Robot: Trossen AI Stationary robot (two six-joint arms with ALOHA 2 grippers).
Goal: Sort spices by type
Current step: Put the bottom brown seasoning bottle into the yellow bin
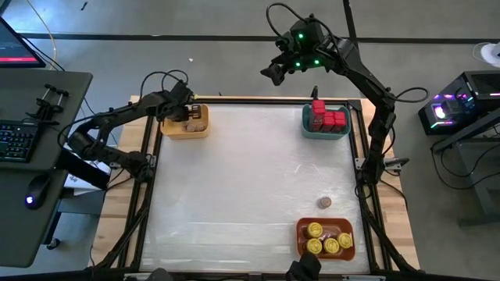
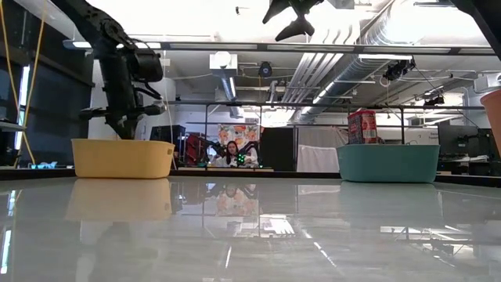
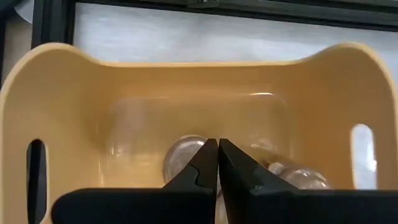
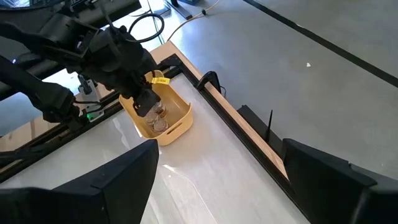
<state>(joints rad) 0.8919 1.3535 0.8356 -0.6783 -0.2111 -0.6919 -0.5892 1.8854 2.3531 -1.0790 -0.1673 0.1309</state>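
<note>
My left gripper (image 1: pixel 190 119) is shut and reaches down into the yellow bin (image 1: pixel 173 129) at the table's far left. Its fingertips (image 3: pixel 217 163) stand just over clear, tan-brown round jars (image 3: pixel 181 155) lying on the bin's floor. My right gripper (image 1: pixel 273 72) is open and hangs high in the air beyond the far edge, holding nothing. Red boxy tins (image 1: pixel 328 119) stand in the teal bin (image 1: pixel 307 129) at the far right. Yellow-lidded jars (image 1: pixel 326 242) sit in the orange bin (image 1: pixel 301 228) at the near right. One tan-brown jar (image 1: pixel 324 203) stands alone on the table. My left gripper comes from above into the yellow bin with its fingers shut, their tips close over a round jar (image 3: pixel 186 149). I cannot tell whether they touch it.
The white tabletop (image 1: pixel 250 179) is bare between the three bins but for the lone jar, inside a black frame rail (image 1: pixel 152 179). A desk with a keyboard (image 1: pixel 17 140) stands left of the table. In the low view a person (image 2: pixel 232 153) sits far behind the table.
</note>
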